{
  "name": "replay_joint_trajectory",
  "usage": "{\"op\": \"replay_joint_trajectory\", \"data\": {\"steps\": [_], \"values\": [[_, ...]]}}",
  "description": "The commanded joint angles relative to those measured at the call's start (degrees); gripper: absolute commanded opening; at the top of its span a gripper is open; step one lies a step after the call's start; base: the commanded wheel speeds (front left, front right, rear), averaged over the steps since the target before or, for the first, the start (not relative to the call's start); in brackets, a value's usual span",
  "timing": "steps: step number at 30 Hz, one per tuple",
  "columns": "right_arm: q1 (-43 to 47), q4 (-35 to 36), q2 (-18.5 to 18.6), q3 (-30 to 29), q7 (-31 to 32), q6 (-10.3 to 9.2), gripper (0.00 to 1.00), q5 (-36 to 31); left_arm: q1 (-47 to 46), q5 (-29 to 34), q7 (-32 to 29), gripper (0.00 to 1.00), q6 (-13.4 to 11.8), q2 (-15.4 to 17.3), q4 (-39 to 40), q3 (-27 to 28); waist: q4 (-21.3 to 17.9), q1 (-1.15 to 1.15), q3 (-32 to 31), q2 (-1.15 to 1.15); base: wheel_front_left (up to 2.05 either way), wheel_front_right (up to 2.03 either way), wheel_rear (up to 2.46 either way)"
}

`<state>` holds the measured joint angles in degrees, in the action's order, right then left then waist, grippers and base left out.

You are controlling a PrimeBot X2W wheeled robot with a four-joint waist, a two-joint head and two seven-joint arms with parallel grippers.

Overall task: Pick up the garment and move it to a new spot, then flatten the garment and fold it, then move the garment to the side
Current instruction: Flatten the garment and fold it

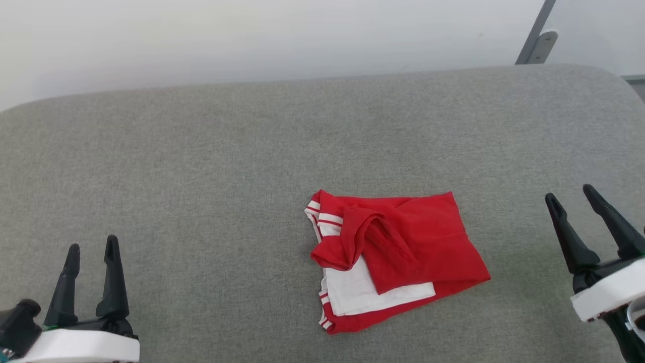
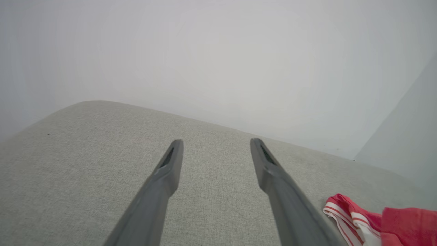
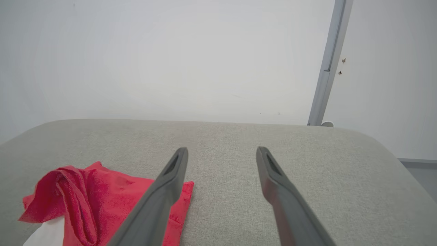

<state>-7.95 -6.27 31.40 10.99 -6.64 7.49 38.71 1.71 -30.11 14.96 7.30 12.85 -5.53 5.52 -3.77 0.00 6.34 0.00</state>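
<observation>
Upholstery (image 1: 201,166) in grey spans the view. The garment (image 1: 403,247) lies on it right of centre in a loose bunched packet, so flattening and folding still look to be done. The left gripper (image 1: 93,242) and right gripper (image 1: 570,193) hover spread and empty, well apart from it.

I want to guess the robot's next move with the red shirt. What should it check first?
1. Left gripper open and empty: ok.
2. Right gripper open and empty: ok.
3. Red jersey lying on the grey cushion, apart from both grippers: ok.
4. Fold tidy: not ok, a red flap is bunched on top and a white part pokes out.
5. Bare cushion beside the jersey for moving it: ok.
6. Lower layers flat: cannot tell, they are covered.
</observation>
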Motion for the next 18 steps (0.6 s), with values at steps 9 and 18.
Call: {"op": "replay_joint_trajectory", "data": {"steps": [9,18], "values": [[2.91,-7.27,-3.32,-1.32,-8.38,0.0,1.0,-5.17,3.71,2.16,0.29,1.0,0.18,0.07,0.38,0.33,-0.22,0.0,-3.14,0.0,0.0,0.0,0.0],[6.27,-4.42,-7.4,-6.81,-8.58,0.0,1.0,-10.67,5.76,2.93,0.29,1.0,0.19,0.26,-0.88,0.66,0.65,0.0,-4.82,0.0,0.0,0.0,0.0]]}}
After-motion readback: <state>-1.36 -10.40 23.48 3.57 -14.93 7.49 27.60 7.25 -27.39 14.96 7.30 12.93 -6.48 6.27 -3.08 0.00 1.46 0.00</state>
